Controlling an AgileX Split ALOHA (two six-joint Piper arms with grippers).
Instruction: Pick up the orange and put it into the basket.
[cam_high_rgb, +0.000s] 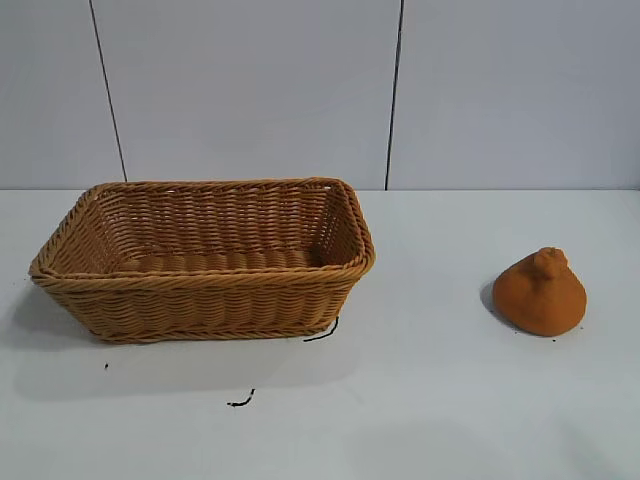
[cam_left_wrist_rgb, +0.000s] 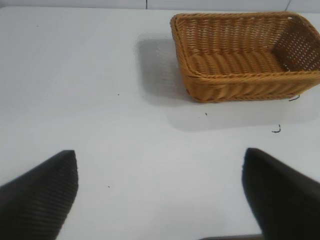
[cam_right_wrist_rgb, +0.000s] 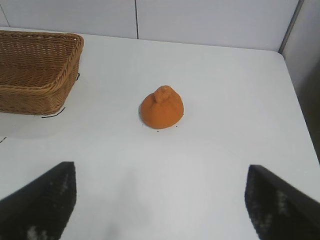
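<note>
Right gripper (cam_right_wrist_rgb: 160, 210) gapes wide above table (cam_right_wrist_rgb: 225, 125), facing orange (cam_right_wrist_rgb: 161, 108).

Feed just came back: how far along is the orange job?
Nothing done yet. The orange sits on the table, well right of the empty basket. The right gripper is open, facing it from a distance; the left gripper is open, idle. Grasp, carry and drop remain.

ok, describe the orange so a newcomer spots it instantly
Start at the basket on the white table. Across a bare stretch toward the right arm's side sits the orange, alone. It's a dull orange, lumpy cone with a knob on top, much smaller than the basket.
</note>
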